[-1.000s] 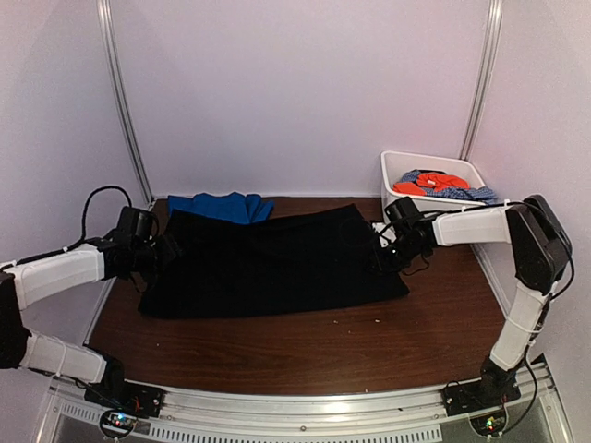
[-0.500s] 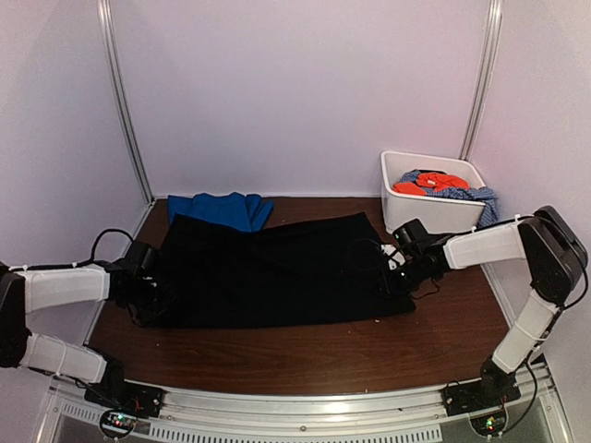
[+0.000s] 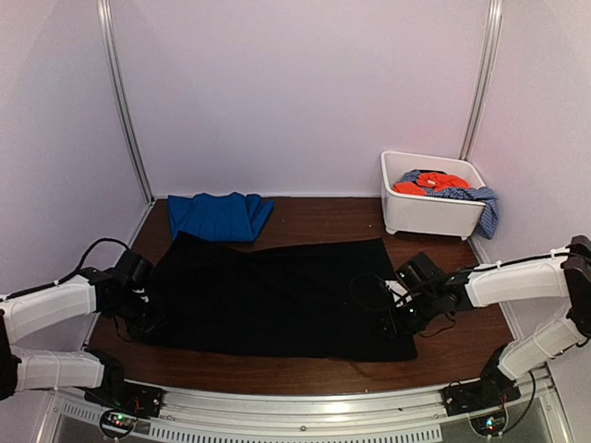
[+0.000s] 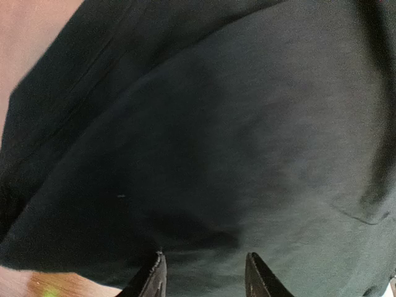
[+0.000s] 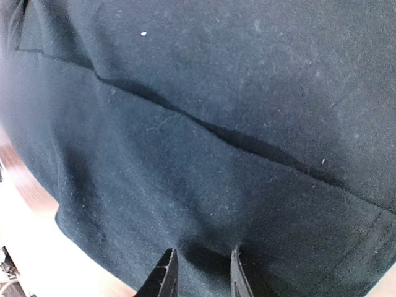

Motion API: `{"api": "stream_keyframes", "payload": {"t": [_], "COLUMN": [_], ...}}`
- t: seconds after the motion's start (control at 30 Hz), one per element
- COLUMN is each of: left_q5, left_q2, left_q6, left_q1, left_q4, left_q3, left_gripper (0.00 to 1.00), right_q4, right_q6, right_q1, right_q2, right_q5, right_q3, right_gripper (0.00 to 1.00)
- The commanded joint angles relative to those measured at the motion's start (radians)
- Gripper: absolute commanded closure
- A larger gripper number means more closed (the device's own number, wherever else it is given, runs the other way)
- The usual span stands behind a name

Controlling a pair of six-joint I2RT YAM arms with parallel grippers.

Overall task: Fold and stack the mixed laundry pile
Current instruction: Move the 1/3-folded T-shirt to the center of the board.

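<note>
A large black garment (image 3: 277, 295) lies spread flat across the middle of the table. My left gripper (image 3: 148, 318) is at its near left corner, and my right gripper (image 3: 395, 318) at its near right corner. In the left wrist view, black cloth (image 4: 204, 154) fills the frame and runs in between the fingertips (image 4: 154, 278), which stand apart. The right wrist view shows much the same: the jaws (image 5: 203, 266) are narrower, with a fold of black cloth (image 5: 185, 124) between them. A royal-blue garment (image 3: 220, 215) lies folded at the back left.
A white tub (image 3: 429, 219) stands at the back right, holding an orange-red garment (image 3: 432, 183) and a blue-white speckled one (image 3: 478, 197) that hangs over its rim. Bare brown table (image 3: 323, 217) shows behind the black garment. White walls enclose the table.
Both arms have drawn back toward the near edge, dragging the black garment with them and spreading it flatter. The left jaws have narrowed. The blue garment is now fully uncovered.
</note>
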Motion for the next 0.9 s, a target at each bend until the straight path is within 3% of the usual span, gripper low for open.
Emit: {"api": "stream_keyframes", "payload": {"t": [0.0,0.17,0.47,0.73,0.87], "left_q5": [-0.001,-0.028,-0.011,0.003,0.005], "left_q2": [-0.01,0.046,0.163,0.074,-0.003], "left_q6": [0.118,0.136,0.092,0.055,0.123], "left_q1": [-0.008,-0.011,-0.023,-0.026,-0.027], "left_q4": [0.049,0.082,0.173,0.073,0.089], "left_q3": [0.107,0.164,0.082,-0.014,0.06], "left_gripper": [0.54,0.54,0.56,0.61,0.6], "right_q4": [-0.146,-0.128,-0.031,-0.081,-0.11], "right_q6": [-0.013,-0.109,-0.148,-0.122,-0.133], "right_q1": [-0.009,-0.066,-0.067,-0.069,-0.076], "right_q2": [-0.024,0.124,0.325,0.219,0.179], "right_q5": [0.107,0.145,0.109,0.121,0.134], "right_q3": [0.083,0.271,0.335,0.14,0.136], "right_gripper": [0.67,0.66,0.68,0.69,0.69]}}
